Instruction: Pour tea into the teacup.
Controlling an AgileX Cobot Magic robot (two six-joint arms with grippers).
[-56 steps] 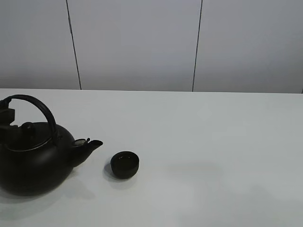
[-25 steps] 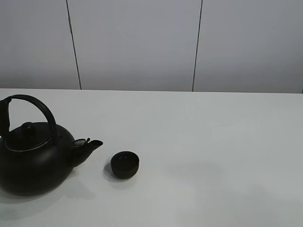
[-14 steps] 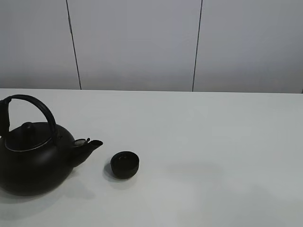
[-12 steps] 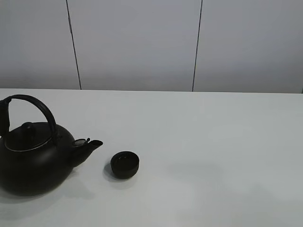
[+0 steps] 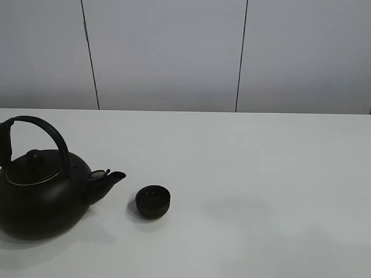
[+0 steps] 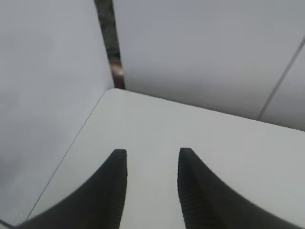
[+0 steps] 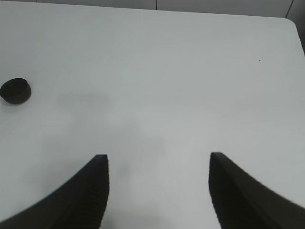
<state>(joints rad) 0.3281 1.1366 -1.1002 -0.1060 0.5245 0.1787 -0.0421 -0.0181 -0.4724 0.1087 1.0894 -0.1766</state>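
The teacup (image 5: pixel 153 201) is a small, low black cup standing upright on the white table, just right of the spout of the big black kettle (image 5: pixel 40 194). The kettle sits upright at the left with its arched handle up. Neither gripper shows in the high view. In the right wrist view my right gripper (image 7: pixel 158 156) is open and empty above bare table, with the teacup (image 7: pixel 15 90) far off to one side. In the left wrist view my left gripper (image 6: pixel 152 151) is open with nothing between its fingers, facing a table corner; no kettle or cup shows there.
The white table (image 5: pixel 261 174) stretches right of the cup up to grey wall panels (image 5: pixel 168 52) behind its far edge. The left wrist view shows a rounded table corner (image 6: pixel 112 91) where two wall panels meet.
About two seconds ago a dark gripper part stood by the kettle's handle at the left edge of the high view; it has left that view. Kettle and teacup have not moved.
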